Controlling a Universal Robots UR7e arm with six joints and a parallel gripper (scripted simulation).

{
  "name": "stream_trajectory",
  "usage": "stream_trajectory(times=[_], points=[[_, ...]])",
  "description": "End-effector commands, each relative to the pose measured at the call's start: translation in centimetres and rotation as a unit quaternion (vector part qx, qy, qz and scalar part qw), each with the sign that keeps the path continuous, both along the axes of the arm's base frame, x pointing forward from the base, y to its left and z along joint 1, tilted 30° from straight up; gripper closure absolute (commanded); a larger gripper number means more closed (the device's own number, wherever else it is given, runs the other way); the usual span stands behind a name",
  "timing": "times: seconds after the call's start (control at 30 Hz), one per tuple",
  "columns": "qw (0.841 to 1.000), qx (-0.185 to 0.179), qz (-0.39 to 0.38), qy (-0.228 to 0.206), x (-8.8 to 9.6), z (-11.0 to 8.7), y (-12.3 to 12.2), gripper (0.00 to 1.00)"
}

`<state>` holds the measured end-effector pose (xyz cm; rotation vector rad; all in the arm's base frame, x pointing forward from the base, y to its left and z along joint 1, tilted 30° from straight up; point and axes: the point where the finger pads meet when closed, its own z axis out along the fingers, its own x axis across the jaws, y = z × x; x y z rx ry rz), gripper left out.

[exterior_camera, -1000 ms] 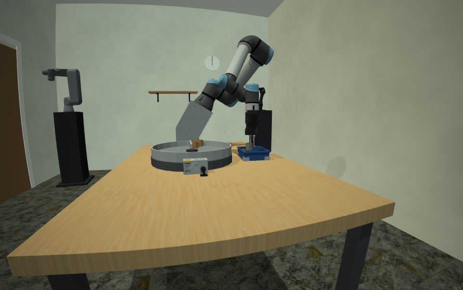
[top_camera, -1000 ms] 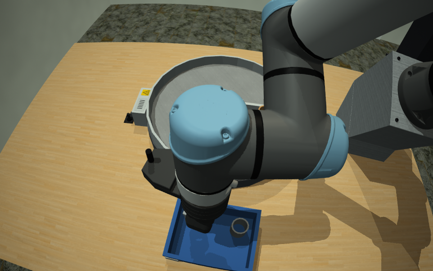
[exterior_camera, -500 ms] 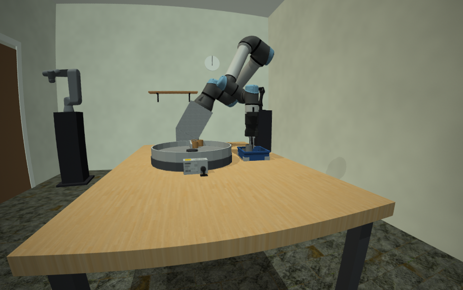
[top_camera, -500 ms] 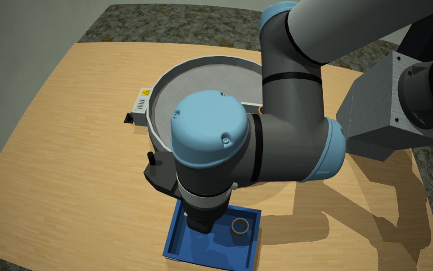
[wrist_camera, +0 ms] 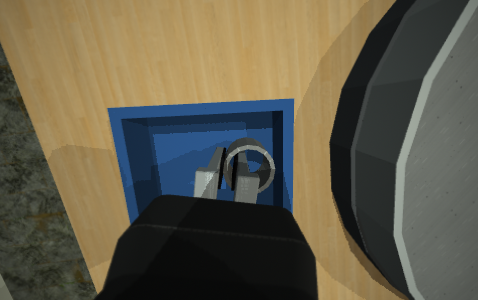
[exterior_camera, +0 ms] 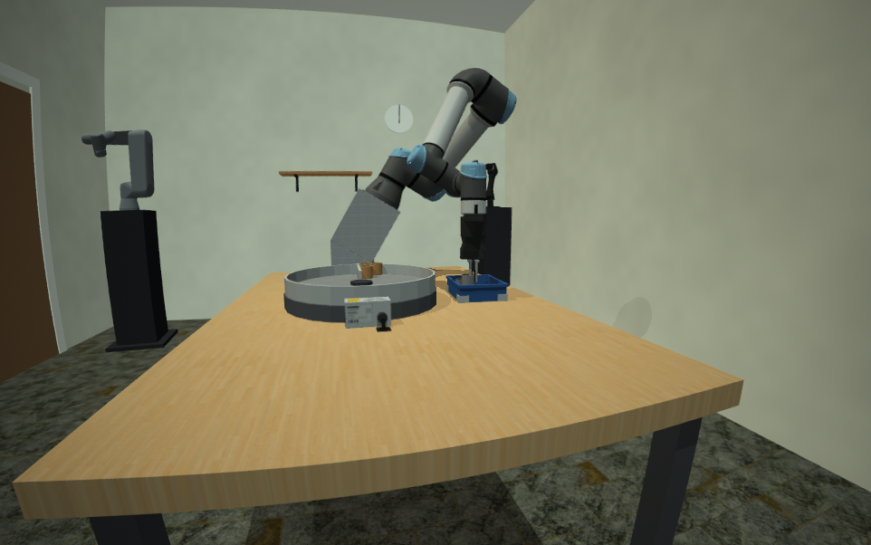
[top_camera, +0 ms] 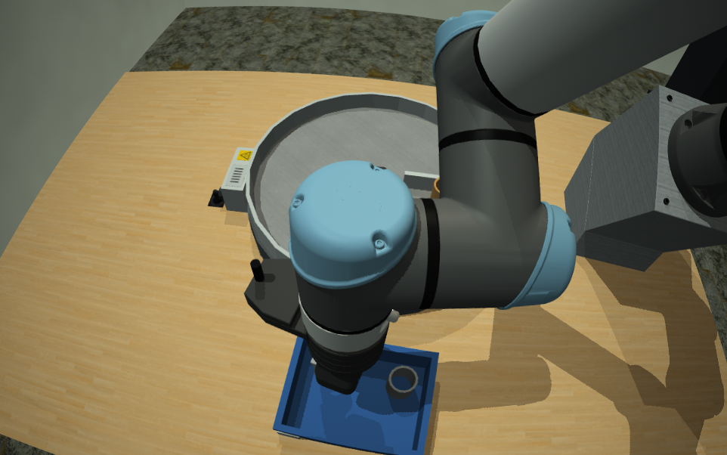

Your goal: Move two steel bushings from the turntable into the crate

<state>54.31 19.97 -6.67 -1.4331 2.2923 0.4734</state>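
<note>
Pincer (top_camera: 336, 379) (exterior_camera: 473, 276) (wrist_camera: 229, 160) clamped on wall of grey steel ring-shaped bushing (exterior_camera: 466, 279) (wrist_camera: 272, 169), low inside blue rectangular crate (top_camera: 434, 375) (exterior_camera: 478, 293) (wrist_camera: 200, 106). Second grey steel bushing (top_camera: 402, 395) stands in crate.

The top view is looking steeply down from above the table (top_camera: 160, 214) (exterior_camera: 385, 398) (wrist_camera: 200, 50), near enough that it is cutting off the table's corners. The exterior view is standing back beyond one short edge, facing along the table toward the far wall (exterior_camera: 256, 96). The wrist view is peering down past the hand (wrist_camera: 227, 170) (exterior_camera: 473, 270), closest of all. Top and wrist are sharing the crate (top_camera: 359, 428) (exterior_camera: 478, 292) (wrist_camera: 200, 106).
</note>
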Motion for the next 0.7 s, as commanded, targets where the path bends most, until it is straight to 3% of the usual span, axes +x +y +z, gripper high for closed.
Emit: stream_trajectory(times=[0.0, 0.67], points=[[1.000, -0.001, 0.000, -0.003, 0.26, 0.12, 0.02, 1.00], [1.000, 0.000, -0.001, 0.000, 0.12, -0.84, 0.42, 1.00]])
